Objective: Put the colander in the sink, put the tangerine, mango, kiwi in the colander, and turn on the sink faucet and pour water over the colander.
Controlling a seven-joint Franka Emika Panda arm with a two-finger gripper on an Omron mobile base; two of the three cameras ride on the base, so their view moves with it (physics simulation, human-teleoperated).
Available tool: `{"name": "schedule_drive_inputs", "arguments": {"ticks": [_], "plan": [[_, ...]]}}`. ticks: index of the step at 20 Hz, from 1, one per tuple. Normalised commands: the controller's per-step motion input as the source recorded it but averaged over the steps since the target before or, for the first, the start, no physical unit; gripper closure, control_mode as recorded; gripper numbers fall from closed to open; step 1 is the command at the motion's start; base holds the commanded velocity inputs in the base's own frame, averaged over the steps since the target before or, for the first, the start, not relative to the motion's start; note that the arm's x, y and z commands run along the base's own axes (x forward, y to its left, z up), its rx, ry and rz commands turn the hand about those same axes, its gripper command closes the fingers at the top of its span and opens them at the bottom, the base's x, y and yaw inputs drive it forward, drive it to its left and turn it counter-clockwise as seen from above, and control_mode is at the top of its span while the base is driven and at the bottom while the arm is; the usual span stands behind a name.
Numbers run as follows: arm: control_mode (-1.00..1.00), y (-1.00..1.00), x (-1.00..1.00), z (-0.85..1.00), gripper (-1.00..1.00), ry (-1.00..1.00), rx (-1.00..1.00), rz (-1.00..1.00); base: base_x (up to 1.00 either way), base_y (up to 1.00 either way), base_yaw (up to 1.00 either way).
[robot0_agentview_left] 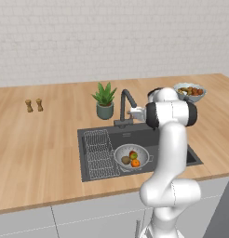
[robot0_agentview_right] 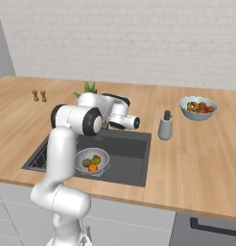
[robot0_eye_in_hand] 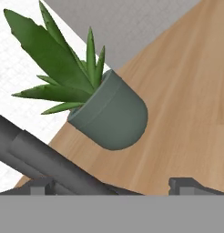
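Observation:
The silvery colander (robot0_agentview_left: 131,157) (robot0_agentview_right: 92,161) sits in the dark sink (robot0_agentview_left: 144,137) (robot0_agentview_right: 129,158), just right of the wire rack (robot0_agentview_left: 100,153). Inside it lie the mango (robot0_agentview_left: 133,154) (robot0_agentview_right: 95,159), the brown kiwi (robot0_agentview_left: 125,160) (robot0_agentview_right: 86,163) and the orange tangerine (robot0_agentview_left: 135,162) (robot0_agentview_right: 92,167). My gripper (robot0_agentview_left: 132,113) (robot0_eye_in_hand: 113,187) is up at the sink faucet (robot0_agentview_left: 127,104), open. In the hand view a dark bar of the faucet (robot0_eye_in_hand: 41,157) slants across the lower left, reaching in between the fingertips (robot0_eye_in_hand: 41,184). No water shows.
A potted plant (robot0_agentview_left: 104,104) (robot0_eye_in_hand: 111,113) stands just behind the faucet. A bowl of fruit (robot0_agentview_left: 189,91) (robot0_agentview_right: 198,107) sits on the counter at the back right, a soap pump bottle (robot0_agentview_right: 164,126) beside the sink, two small shakers (robot0_agentview_left: 34,105) (robot0_agentview_right: 39,95) far left.

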Motion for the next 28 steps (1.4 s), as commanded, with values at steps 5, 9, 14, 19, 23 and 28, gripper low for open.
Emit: {"name": "schedule_drive_inputs", "arguments": {"ticks": [5, 9, 14, 19, 23, 28], "plan": [[-1.0, 0.0, 0.17, -0.2, -1.0, 0.0, 0.0, 0.0, 0.0, 0.0, 0.0], [-1.0, 0.0, 0.17, -0.19, -1.0, 0.0, 0.0, 0.0, 0.0, 0.0, 0.0], [-1.0, 0.06, 0.1, -0.18, 1.0, 0.0, -0.01, 0.0, 0.0, 0.0, 0.0], [-1.0, 0.03, 0.05, -0.06, 1.0, 0.0, -0.01, 0.0, 0.0, 0.0, 0.0], [-1.0, -0.09, 0.0, 0.0, 1.0, 0.0, 0.0, -0.02, 0.0, 0.0, 0.0], [-1.0, -0.26, 0.0, -0.02, 1.0, 0.0, 0.0, -0.05, 0.0, 0.0, 0.0]]}}
